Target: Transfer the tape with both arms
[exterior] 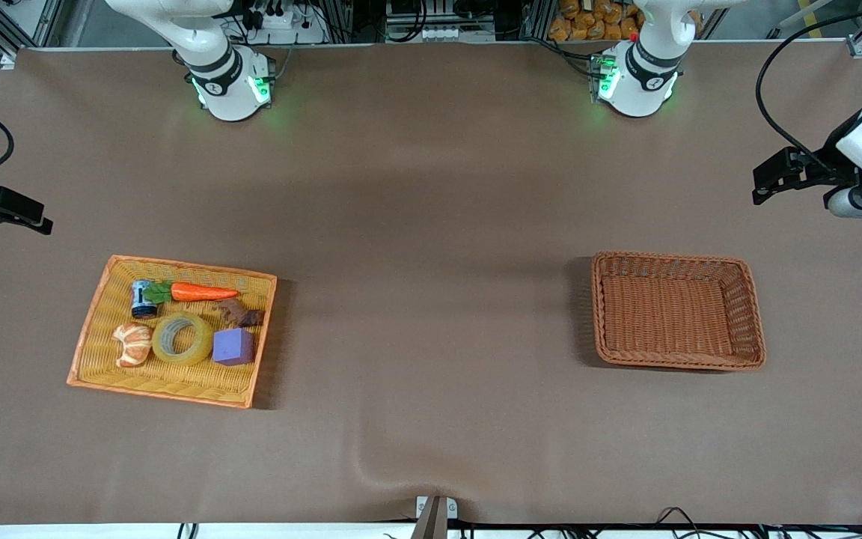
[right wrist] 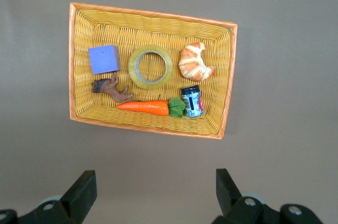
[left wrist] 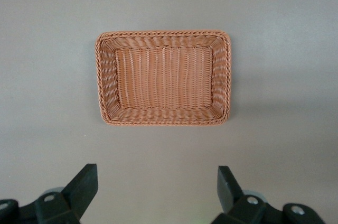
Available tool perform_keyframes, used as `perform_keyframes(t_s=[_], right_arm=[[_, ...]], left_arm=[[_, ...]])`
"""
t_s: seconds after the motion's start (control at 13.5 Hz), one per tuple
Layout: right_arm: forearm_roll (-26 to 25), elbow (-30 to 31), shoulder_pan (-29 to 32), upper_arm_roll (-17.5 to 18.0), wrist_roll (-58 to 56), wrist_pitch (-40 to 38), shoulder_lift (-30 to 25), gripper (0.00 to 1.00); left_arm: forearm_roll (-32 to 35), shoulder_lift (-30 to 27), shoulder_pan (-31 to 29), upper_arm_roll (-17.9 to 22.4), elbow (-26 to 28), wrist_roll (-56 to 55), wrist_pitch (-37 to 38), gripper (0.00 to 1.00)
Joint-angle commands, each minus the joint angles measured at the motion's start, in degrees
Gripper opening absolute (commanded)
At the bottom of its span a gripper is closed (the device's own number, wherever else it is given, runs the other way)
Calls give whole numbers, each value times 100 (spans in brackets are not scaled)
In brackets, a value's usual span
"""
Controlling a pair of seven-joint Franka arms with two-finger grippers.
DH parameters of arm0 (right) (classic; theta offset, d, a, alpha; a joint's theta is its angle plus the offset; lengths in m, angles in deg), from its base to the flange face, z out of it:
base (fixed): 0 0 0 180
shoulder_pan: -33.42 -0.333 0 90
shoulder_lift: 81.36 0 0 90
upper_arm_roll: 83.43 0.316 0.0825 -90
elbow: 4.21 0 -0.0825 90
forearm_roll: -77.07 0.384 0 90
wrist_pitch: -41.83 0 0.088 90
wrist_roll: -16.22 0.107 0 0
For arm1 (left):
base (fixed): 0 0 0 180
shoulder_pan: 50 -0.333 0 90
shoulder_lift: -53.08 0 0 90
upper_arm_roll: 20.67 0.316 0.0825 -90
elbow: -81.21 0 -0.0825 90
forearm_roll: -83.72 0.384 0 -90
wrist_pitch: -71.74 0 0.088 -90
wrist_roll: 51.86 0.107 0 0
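The yellow tape roll (exterior: 206, 346) lies flat in the yellow wicker tray (exterior: 176, 385) at the right arm's end of the table, between a croissant toy (exterior: 134, 344) and a purple cube (exterior: 233, 346). In the right wrist view the tape (right wrist: 168, 71) shows in the tray (right wrist: 153, 28), well clear of my right gripper (right wrist: 156, 184). That gripper is open and empty, and it hangs high at the table's edge (exterior: 42, 218). My left gripper (exterior: 759, 187) is open and empty, high over the left arm's end. It looks down (left wrist: 157, 182) on an empty brown basket (left wrist: 163, 39).
The tray also holds a toy carrot (exterior: 203, 293), a small can (exterior: 144, 298) and a brown animal figure (exterior: 240, 314). The brown wicker basket (exterior: 749, 314) stands at the left arm's end. Brown cloth covers the table between the two containers.
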Motion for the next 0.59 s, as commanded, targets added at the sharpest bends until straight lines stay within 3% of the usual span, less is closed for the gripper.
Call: perform_keyframes(t_s=[0.0, 0.52], right_arm=[[-11, 53, 47, 31, 74, -9, -82, 100], [-2, 62, 56, 40, 74, 26, -82, 100]], left_arm=[[50, 21, -30, -7, -20, 117, 64, 100], [94, 56, -12, -25, -29, 152, 108, 100]])
